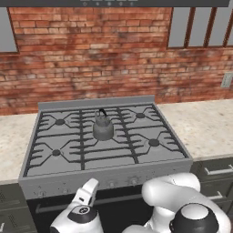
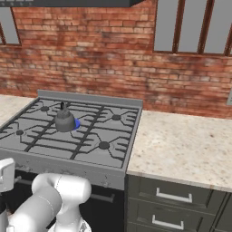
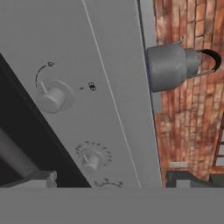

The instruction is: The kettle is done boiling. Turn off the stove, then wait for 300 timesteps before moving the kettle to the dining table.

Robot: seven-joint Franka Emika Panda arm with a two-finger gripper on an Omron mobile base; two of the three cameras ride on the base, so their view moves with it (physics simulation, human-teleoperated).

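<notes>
The small grey kettle [image 1: 103, 127] [image 2: 64, 120] [image 3: 170, 66] stands upright on the middle grate of the stove [image 1: 136, 157] [image 2: 113, 136]. A blue flame [image 2: 77, 123] shows at its base. My gripper [image 1: 91, 185] hangs low in front of the stove's front panel, just short of the knob row, and holds nothing. In the hand view a large knob [image 3: 52, 97] and a smaller knob [image 3: 91, 159] lie close ahead on the grey panel. The dining table is out of view.
Beige speckled counters [image 1: 205, 127] [image 2: 181, 149] flank the stove, with dark drawer cabinets [image 2: 172, 199] below on the right. A red brick wall [image 1: 91, 54] with windows stands behind. The dark oven door [image 1: 118, 214] with its bar handle lies under the knobs.
</notes>
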